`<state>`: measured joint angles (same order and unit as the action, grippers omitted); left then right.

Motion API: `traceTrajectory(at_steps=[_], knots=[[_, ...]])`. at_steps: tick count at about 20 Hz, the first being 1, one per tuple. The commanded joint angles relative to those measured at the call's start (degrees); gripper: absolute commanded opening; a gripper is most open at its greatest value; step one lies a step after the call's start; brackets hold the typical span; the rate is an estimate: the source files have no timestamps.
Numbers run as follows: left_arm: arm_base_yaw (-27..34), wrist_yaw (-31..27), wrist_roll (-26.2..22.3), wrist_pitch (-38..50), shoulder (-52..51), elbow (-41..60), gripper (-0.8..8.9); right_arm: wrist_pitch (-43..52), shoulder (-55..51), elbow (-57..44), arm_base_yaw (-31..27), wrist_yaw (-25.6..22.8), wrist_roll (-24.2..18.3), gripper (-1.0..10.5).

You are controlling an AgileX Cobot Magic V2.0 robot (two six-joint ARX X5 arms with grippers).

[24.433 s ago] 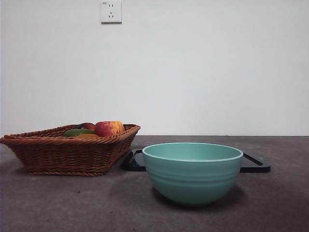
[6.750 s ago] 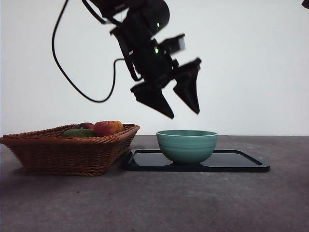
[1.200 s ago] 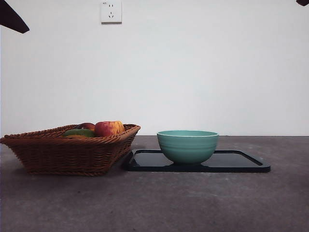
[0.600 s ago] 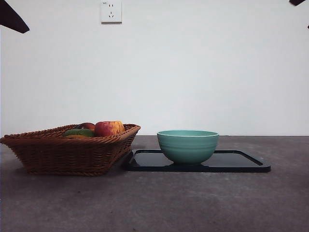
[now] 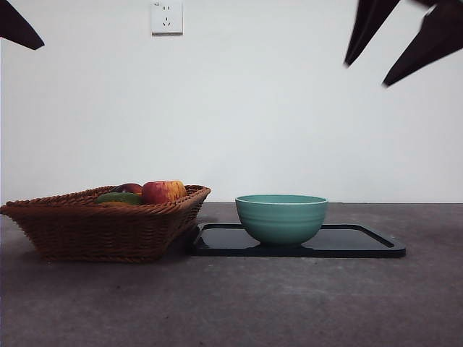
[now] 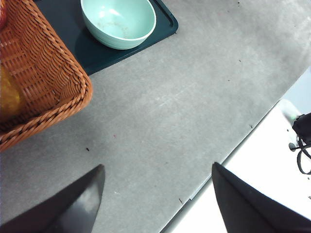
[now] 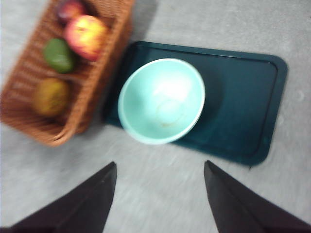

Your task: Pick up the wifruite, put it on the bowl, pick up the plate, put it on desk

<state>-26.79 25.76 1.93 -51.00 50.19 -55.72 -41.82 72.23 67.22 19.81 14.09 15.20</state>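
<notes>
The teal bowl (image 5: pixel 281 218) stands on a flat black tray (image 5: pixel 362 244) and is empty in both wrist views (image 6: pixel 118 22) (image 7: pixel 161 100). The wifruite (image 7: pixel 51 97), a dull brownish oval fruit, lies in the wicker basket (image 5: pixel 101 228), apart from the bowl. The tray is the plate. My right gripper (image 5: pixel 366 75) hangs open, high at the top right, above and right of the bowl; its wrist view (image 7: pixel 160 163) looks down on bowl and basket. My left gripper (image 6: pixel 158 165) is open over bare desk (image 6: pixel 160 111), and in the front view only a black tip shows at the top left.
The basket also holds a red-yellow apple (image 7: pixel 85 35), a green fruit (image 7: pixel 59 55) and a dark red fruit (image 7: pixel 70 9). It touches the tray's left end. The desk's edge (image 6: pixel 228 155) runs near my left gripper. A wall socket (image 5: pixel 166 17) sits high on the back wall.
My right gripper has dropped into the front view from the top right corner, both open jaws now showing. The bowl has moved from the desk onto the tray, and the left arm's tip has come into view at the top left; tray and basket have stayed put.
</notes>
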Motion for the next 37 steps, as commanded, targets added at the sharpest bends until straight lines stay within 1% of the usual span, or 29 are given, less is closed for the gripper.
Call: traceTrajectory(at_steps=[1, 8, 16, 19, 23, 26, 29, 37], knots=[[-0.3, 0.4, -1.1, 0.3, 0.3, -0.9, 3.40, 2.4, 6.8, 3.3, 0.1, -1.1, -2.1, 2.9], [-0.3, 0.4, -1.1, 0.2, 0.3, -0.9, 3.40, 10.1, 21.0, 4.8, 0.2, -1.1, -2.2, 2.9], [-0.3, 0.4, -1.1, -0.5, 0.3, -0.9, 3.40, 16.6, 30.4, 4.8, 0.2, -1.2, -2.2, 2.8], [-0.3, 0.4, -1.1, -0.5, 0.3, -0.9, 3.40, 17.2, 31.6, 4.8, 0.3, -3.7, -2.4, 2.4], [-0.3, 0.4, -1.1, -0.5, 0.3, -0.9, 3.40, 18.1, 32.2, 4.8, 0.3, -3.7, -3.3, 1.2], [-0.3, 0.4, -1.1, -0.5, 0.3, -0.9, 3.40, 18.3, 32.2, 4.8, 0.3, -3.7, -3.6, 0.8], [-0.3, 0.4, -1.1, -0.5, 0.3, -0.9, 3.40, 18.2, 32.2, 4.8, 0.3, -3.7, -3.9, 0.1], [-0.3, 0.4, -1.1, -0.5, 0.3, -0.9, 3.40, 19.3, 30.5, 4.9, 0.3, -3.7, -3.9, 0.1]])
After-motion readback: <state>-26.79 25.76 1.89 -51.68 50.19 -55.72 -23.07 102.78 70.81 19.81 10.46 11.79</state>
